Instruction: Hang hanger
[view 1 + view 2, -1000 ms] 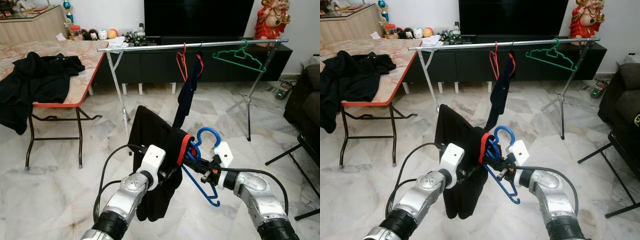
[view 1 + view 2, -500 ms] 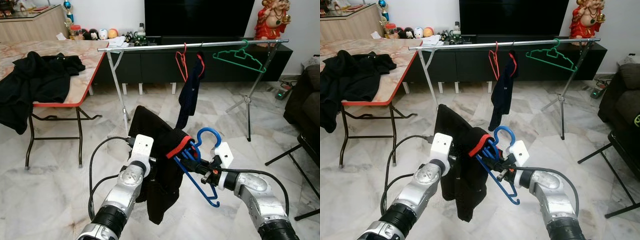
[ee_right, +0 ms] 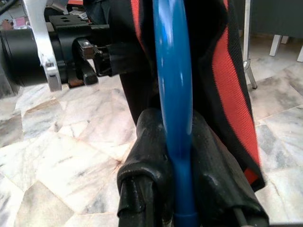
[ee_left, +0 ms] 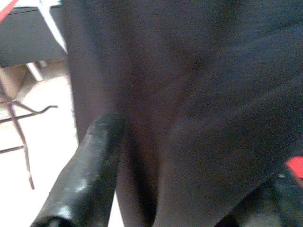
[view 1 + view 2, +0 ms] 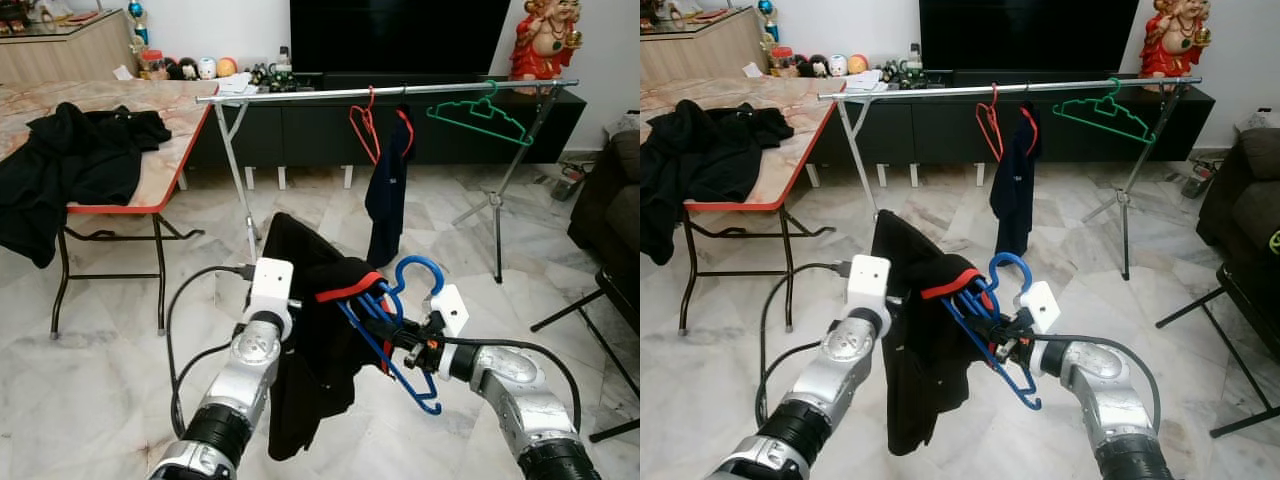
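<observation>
Fingers [image 3: 156,156] of your right gripper [image 5: 408,335] pinch the blue hanger [image 5: 400,340] draped with a black garment [image 5: 320,350]; your left gripper [image 4: 184,156] presses that cloth, grip unclear.

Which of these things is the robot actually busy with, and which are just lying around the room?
In use: blue hanger, pinched by the right gripper; black garment draped on it, left gripper against the cloth; clothes rail.

Lying about: green hanger, red hanger, hung dark garment, black clothes on the folding table.
</observation>
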Controlling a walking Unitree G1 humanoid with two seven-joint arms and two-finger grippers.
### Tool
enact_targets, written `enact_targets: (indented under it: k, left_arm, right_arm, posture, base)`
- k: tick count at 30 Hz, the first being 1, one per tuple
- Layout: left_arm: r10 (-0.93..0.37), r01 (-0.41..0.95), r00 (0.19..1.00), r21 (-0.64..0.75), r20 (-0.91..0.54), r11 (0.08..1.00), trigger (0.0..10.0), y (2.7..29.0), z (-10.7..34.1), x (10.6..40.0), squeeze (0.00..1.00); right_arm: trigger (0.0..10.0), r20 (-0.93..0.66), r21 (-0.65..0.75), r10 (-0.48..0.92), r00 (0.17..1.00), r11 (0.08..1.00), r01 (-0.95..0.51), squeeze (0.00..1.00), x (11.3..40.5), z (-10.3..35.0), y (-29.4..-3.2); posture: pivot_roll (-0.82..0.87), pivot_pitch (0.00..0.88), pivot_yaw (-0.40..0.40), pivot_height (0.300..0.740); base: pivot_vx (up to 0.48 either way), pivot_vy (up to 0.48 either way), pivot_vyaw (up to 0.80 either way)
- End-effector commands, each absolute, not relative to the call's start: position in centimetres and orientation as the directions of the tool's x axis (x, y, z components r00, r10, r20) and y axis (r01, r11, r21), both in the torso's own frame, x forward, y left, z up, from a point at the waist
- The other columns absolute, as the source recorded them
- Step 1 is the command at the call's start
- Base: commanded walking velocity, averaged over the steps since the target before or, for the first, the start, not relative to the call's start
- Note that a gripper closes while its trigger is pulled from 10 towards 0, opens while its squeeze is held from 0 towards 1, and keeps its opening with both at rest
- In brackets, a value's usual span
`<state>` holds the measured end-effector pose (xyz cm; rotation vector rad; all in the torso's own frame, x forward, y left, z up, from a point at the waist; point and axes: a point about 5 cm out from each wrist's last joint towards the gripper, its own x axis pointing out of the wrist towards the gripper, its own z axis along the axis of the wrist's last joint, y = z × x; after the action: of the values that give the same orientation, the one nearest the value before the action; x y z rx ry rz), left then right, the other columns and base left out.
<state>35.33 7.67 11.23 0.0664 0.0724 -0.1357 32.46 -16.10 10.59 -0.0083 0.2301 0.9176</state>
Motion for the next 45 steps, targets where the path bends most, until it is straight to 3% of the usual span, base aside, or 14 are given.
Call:
enact_targets:
  k: [1,29,38,45]
  left_arm:
    - [-0.147,0.151,0.987,0.069,-0.064,0.986,0.0,7.5,11.5,35.5,0.0]
    - [-0.092,0.094,0.995,0.049,-0.039,0.994,0.0,8.5,11.6,35.6,0.0]
    - [-0.067,0.068,0.997,0.042,-0.032,0.997,0.0,8.9,11.6,35.6,0.0]
    - [-0.046,0.047,0.998,0.038,-0.029,0.998,0.0,9.1,11.6,35.6,0.0]
  right_arm:
    - [0.0,-0.153,0.06,0.797,0.584,0.597,-0.8,0.0,32.7,11.9,-16.0]
    - [0.0,-0.26,0.032,0.771,0.581,0.608,-0.793,0.0,32.2,10.3,-16.9]
    - [0.0,-0.413,-0.017,0.711,0.569,0.619,-0.786,0.0,31.5,8.0,-17.6]
    - [0.0,-0.587,-0.043,0.627,0.512,0.607,-0.794,0.0,29.8,4.6,-18.9]
  posture:
    - [-0.06,0.0,-0.01,0.74]
    - [-0.07,0.0,-0.016,0.74]
    - [-0.07,0.0,-0.017,0.74]
    - [-0.06,0.0,-0.018,0.74]
  base:
    - [0.0,0.0,0.0]
    - [0.0,0.0,0.0]
    - [0.0,0.0,0.0]
    - [0.0,0.0,0.0]
